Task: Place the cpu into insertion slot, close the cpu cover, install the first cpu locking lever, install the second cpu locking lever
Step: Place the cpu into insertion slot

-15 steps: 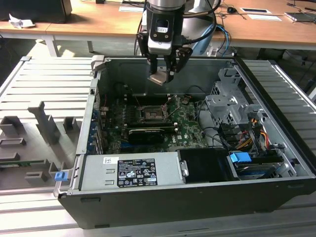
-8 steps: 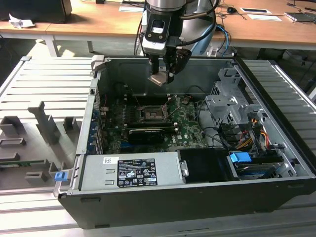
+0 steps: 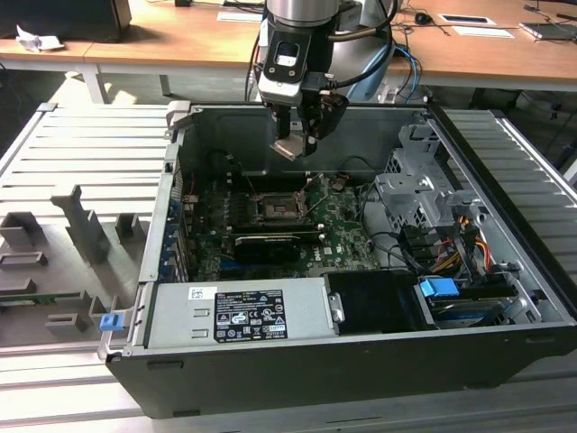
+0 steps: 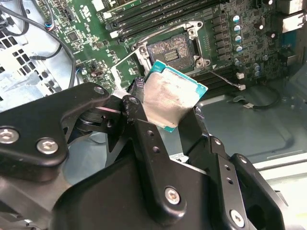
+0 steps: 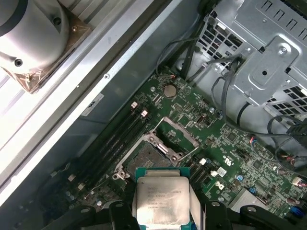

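Well above insertion slot, clear room: end effector pinching cpu by opp. edges.

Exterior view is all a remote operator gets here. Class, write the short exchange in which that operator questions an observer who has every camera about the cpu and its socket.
Operator: Something pale sits under the claw above the case. Is that the cpu, and is it gripped?
Observer: Yes. In the second wrist view the claw is shut on the cpu, which has a silvery face with a green rim.
Operator: Is the insertion slot free?
Observer: In the second wrist view the insertion slot is dark and empty. The cpu is held clear above the board.
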### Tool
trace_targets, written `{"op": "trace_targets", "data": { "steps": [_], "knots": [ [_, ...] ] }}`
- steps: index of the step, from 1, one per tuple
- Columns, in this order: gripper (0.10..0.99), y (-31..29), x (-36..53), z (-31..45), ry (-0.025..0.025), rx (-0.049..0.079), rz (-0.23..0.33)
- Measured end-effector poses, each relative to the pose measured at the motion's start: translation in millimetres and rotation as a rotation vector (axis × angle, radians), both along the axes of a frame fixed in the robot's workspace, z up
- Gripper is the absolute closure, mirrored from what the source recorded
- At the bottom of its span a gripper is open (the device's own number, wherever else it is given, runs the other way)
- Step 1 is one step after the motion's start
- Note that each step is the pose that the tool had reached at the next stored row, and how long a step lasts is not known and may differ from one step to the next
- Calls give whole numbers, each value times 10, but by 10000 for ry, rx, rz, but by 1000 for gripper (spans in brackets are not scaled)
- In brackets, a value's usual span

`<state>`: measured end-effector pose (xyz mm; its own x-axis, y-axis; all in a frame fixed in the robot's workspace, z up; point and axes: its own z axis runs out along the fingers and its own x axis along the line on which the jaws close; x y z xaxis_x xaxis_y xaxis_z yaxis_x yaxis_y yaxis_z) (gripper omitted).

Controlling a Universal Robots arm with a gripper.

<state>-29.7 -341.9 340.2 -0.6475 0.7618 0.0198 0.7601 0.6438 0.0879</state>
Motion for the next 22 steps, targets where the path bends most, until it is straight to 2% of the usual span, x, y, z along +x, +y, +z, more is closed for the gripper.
{"op": "trace_targets", "data": {
  "steps": [13, 22],
  "knots": [
    [557, 0, 0, -37, 1, -2, -17],
    [557, 0, 0, -46, 0, 0, -618]
  ]
}}
